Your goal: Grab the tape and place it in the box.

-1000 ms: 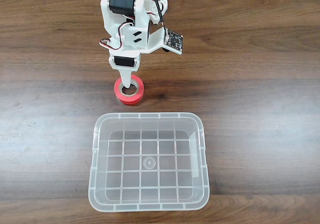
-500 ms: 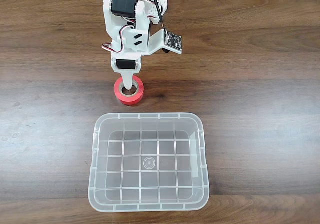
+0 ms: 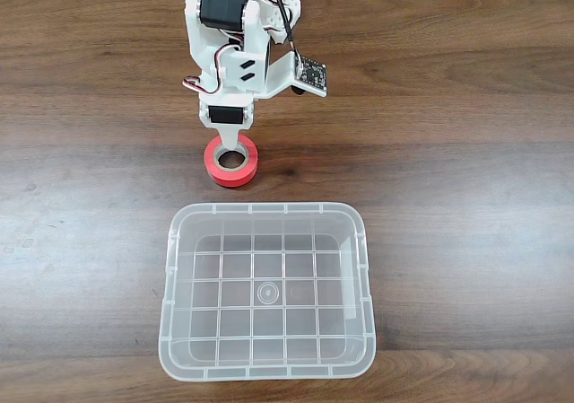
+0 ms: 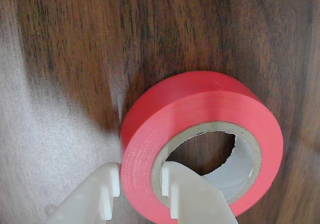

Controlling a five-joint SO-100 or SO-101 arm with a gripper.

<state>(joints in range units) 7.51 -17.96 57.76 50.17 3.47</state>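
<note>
Gripper [image 4: 140,189] straddles the tape's [image 4: 200,134] wall in the wrist view, one finger inside the core, one outside; in the fixed view, the box [image 3: 170,268] sits below both on the table [image 3: 466,152].

No text, label, brand or number can be read anywhere.

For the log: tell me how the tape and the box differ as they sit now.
The tape is a small, opaque red-orange ring; the box is a large, clear rectangular tub. The tape has the tool closed across its wall, one finger in the core, one outside; the box stands untouched and empty. Both are on the wooden table.
</note>
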